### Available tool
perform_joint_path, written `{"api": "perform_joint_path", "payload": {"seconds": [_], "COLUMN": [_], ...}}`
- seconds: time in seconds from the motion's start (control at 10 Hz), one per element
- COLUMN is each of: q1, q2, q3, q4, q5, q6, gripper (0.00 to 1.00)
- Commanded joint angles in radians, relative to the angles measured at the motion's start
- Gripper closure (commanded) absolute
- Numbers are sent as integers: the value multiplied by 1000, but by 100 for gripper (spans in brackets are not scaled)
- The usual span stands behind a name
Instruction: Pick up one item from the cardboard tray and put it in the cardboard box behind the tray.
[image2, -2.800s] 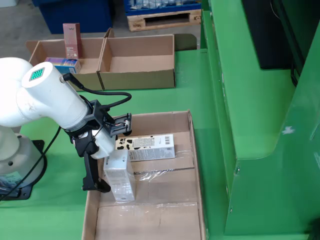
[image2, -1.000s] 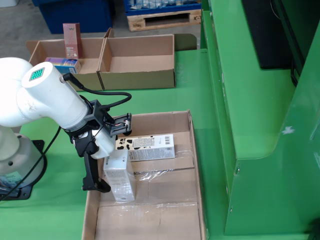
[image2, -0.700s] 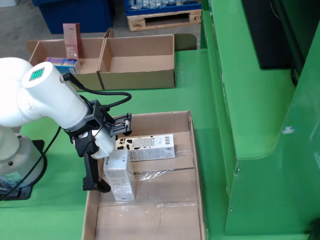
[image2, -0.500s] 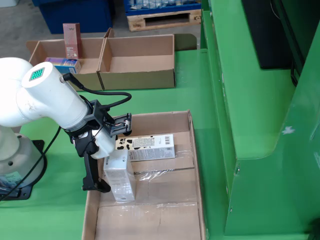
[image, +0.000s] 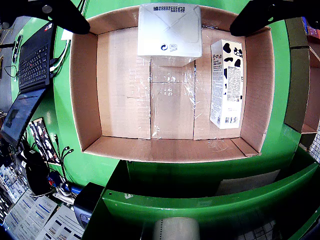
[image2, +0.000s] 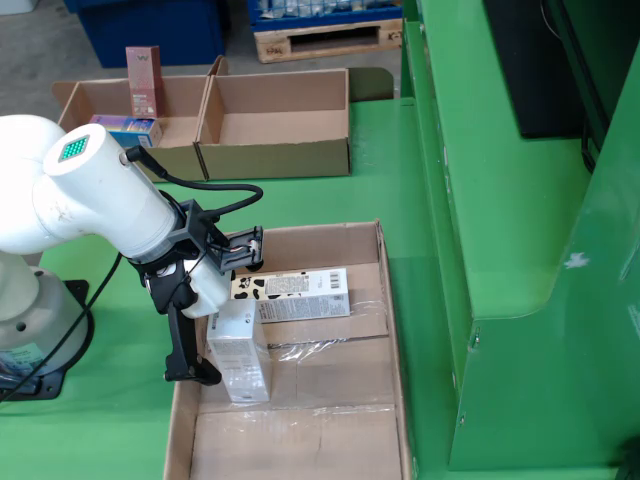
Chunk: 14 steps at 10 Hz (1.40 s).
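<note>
Here, the white myCobot arm (image2: 95, 205) leans over the far-left corner of the cardboard tray (image2: 383, 300) in the fixed view, its black gripper (image2: 222, 322) lowered around a plain white carton (image2: 238, 352) that stands upright on the tray floor. One dark finger (image2: 190, 345) reaches down along the carton's left side, outside the tray wall or right at it; the other finger (image2: 246, 250) sits higher, behind the carton. In the gripper-mounted view the two fingers (image: 65, 14) appear at the top corners, spread wide apart, with the white carton's top (image: 169, 30) between them and neither pad touching it.

A second carton with black cow-patch markings and a barcode (image2: 290, 294) lies flat on the tray floor just behind the white one in the fixed view; in the gripper-mounted view it lies along the tray's right wall (image: 226, 82). Clear tape strips cross the tray floor (image: 172, 95).

Beyond the tray, on the green table (image2: 380, 180), stand two open cardboard boxes side by side. The right box (image2: 276, 125) shows only bare cardboard inside; the left box (image2: 110, 105) holds a tall reddish-brown package (image2: 144, 80) and a small blue-and-purple box (image2: 125, 129).
</note>
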Motion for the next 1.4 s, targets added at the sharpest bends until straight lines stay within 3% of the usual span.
{"api": "perform_joint_path", "payload": {"seconds": [0.0, 0.8, 1.3], "q1": [0, 0, -12], "q2": [20, 20, -80], "q3": [23, 23, 32], "q4": [11, 11, 53], "q5": [0, 0, 12], "q6": [0, 0, -7], "gripper": [0, 0, 0]}}
